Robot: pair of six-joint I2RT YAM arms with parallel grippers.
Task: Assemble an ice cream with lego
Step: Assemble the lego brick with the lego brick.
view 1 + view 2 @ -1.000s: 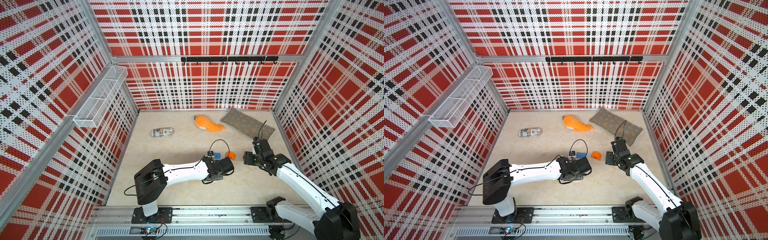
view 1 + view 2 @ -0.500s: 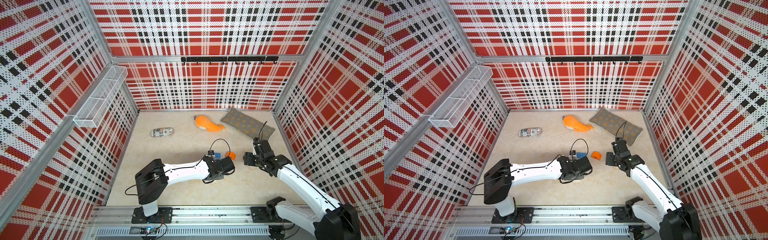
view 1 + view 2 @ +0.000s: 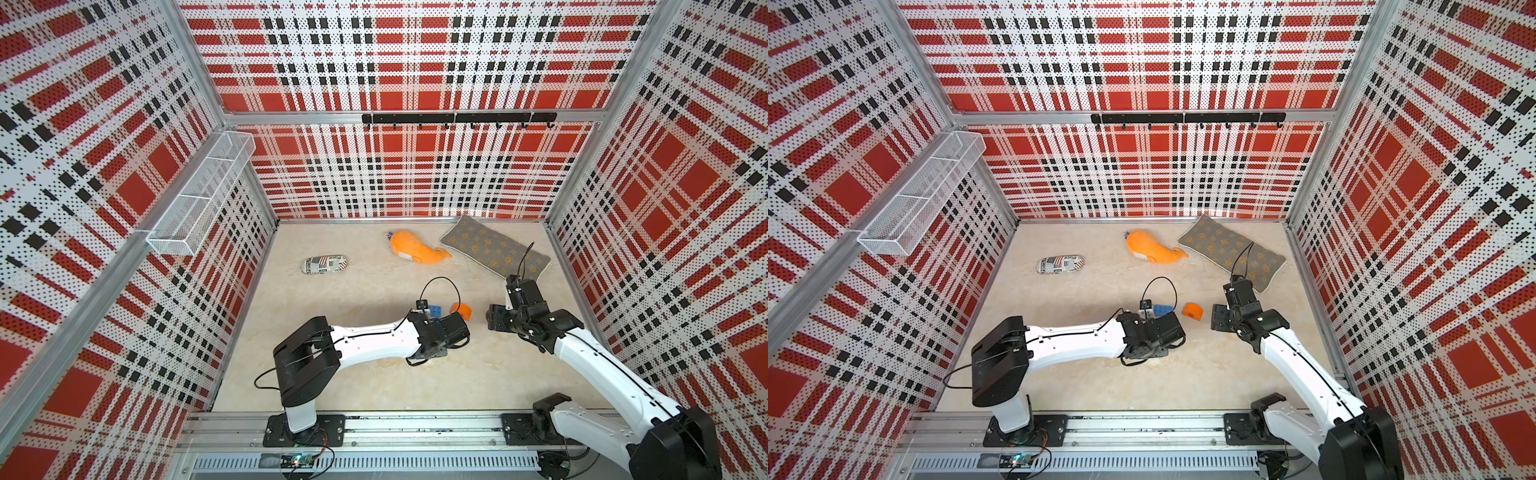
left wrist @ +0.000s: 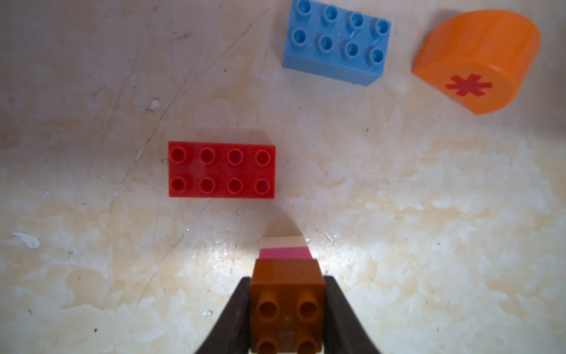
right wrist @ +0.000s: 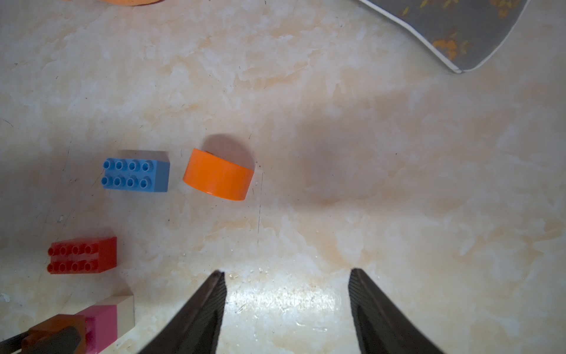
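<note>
My left gripper (image 4: 288, 286) is shut on the amber-brown brick (image 4: 288, 306) that tops a short lego stem. Its studs face the wrist camera, with a pink brick (image 4: 284, 253) and a cream brick (image 4: 283, 242) below it, toward the table. I cannot tell whether the cream end touches the table. A red long brick (image 4: 221, 170) lies just beyond it. The blue long brick (image 4: 335, 41) (image 3: 435, 310) and the rounded orange piece (image 4: 477, 61) (image 3: 1193, 311) with a red asterisk lie farther off. My right gripper (image 5: 286, 275) stands open over bare table, to the right of the orange piece (image 5: 219, 174).
An orange plush whale (image 3: 415, 249), a grey patterned cushion (image 3: 494, 251) and a printed pouch (image 3: 324, 264) lie toward the back of the table. A white wire basket (image 3: 199, 195) hangs on the left wall. Plaid walls close three sides.
</note>
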